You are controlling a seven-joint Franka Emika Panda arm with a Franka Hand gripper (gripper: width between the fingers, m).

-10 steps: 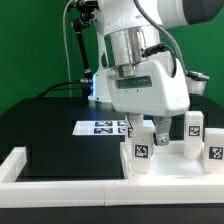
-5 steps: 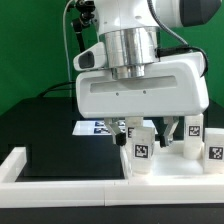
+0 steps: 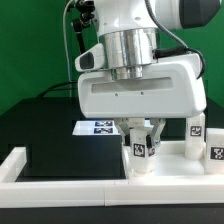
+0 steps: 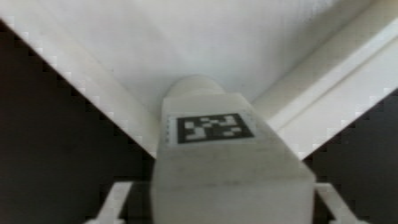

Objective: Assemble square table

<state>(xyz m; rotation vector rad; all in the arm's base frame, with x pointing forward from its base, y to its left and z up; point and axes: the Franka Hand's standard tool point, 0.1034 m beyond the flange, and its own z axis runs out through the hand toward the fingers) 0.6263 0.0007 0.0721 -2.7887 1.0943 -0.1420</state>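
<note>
The square table top point(image 3: 175, 166) lies at the exterior view's lower right, white with a raised rim. One white leg point(image 3: 139, 150) with a black-and-white tag stands upright at its near corner. My gripper point(image 3: 140, 137) comes straight down over this leg, with a finger pressed to each side, shut on it. In the wrist view the same leg point(image 4: 217, 150) fills the middle, with a finger point(image 4: 118, 200) on each side of it and the top's rim point(image 4: 329, 95) behind it. Two more tagged legs point(image 3: 197, 127) point(image 3: 216, 153) stand on the top at the right.
The marker board point(image 3: 98, 126) lies on the black surface behind the gripper. Long white bars edge the surface at the front point(image 3: 70, 187) and at the exterior view's left point(image 3: 14, 161). A green backdrop stands behind.
The hand has turned about its upright axis, so its broad face now faces the camera. The fingers, spread wide half a second ago, have closed in on the leg. The leg stays in place.
</note>
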